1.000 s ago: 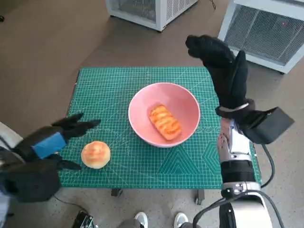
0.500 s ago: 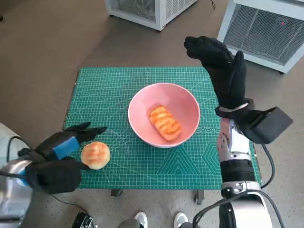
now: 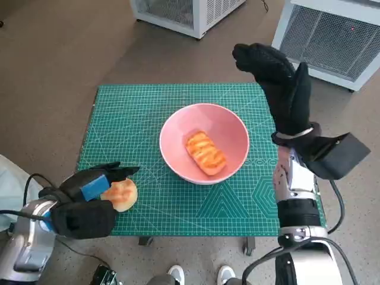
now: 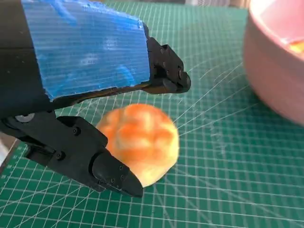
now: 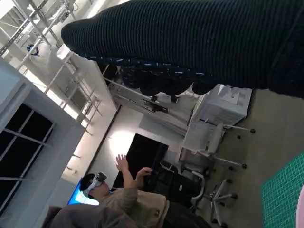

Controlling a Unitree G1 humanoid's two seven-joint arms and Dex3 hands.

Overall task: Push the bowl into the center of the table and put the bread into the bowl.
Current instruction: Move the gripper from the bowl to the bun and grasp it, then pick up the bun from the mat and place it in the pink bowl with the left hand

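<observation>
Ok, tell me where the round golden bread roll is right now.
In the head view the round golden bread roll lies on the green cutting mat near its front left corner, between the left hand's fingers, left of the pink bowl.

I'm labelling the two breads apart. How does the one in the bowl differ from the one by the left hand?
The bread in the bowl is long with ridged stripes; the round bun is lumpy-topped and paler. The first lies inside the pink bowl; the bun sits on the green mat, between the left hand's fingers. Both are golden-orange.
</observation>
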